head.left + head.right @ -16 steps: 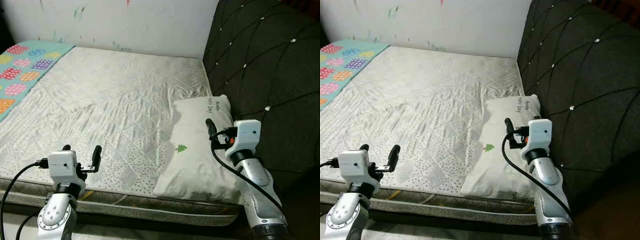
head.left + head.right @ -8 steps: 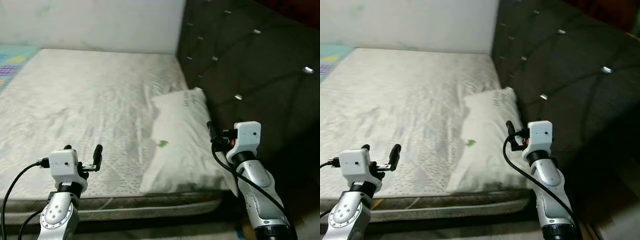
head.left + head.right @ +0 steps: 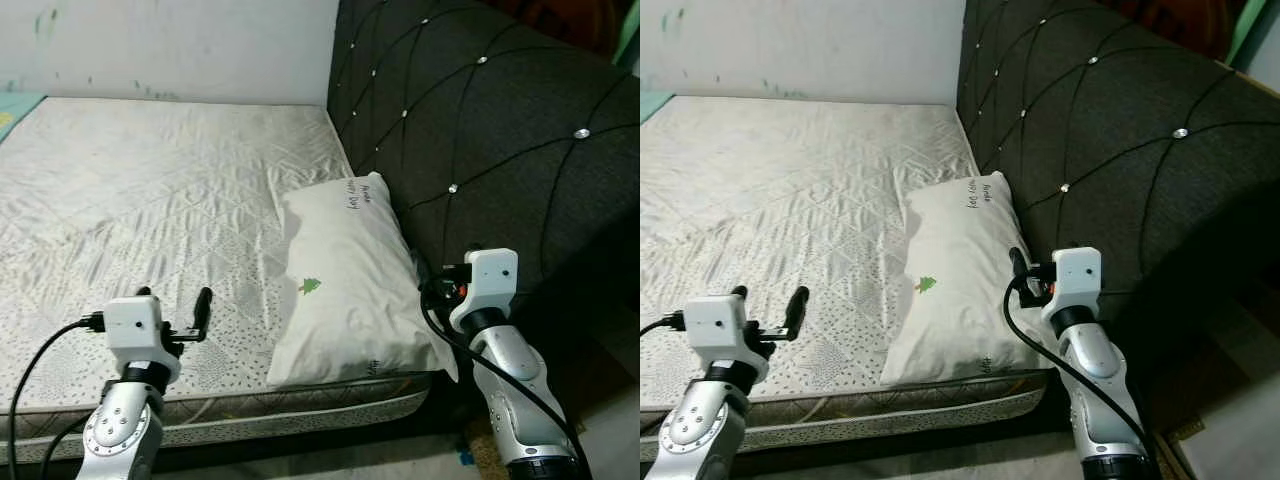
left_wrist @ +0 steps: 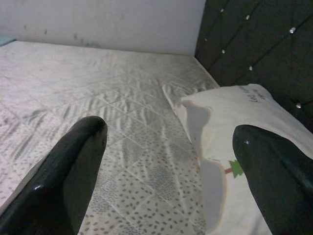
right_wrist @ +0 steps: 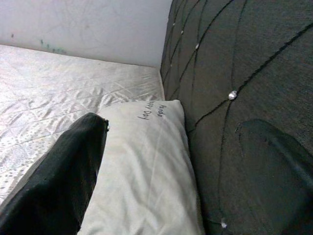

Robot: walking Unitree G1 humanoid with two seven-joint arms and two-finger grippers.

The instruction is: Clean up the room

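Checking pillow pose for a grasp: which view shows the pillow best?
Left eye view: the whole pillow lies by the headboard, tree print and edges clear. Right eye view matches. Left wrist view cuts off its far side; right wrist view shows the lettered end, partly behind a finger.

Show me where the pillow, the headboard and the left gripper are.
pillow [image 3: 345,285], left eye view, middle of its white cover.
headboard [image 3: 470,130], left eye view, dark tufted panel.
left gripper [image 3: 172,297], left eye view, midway between its fingertips.
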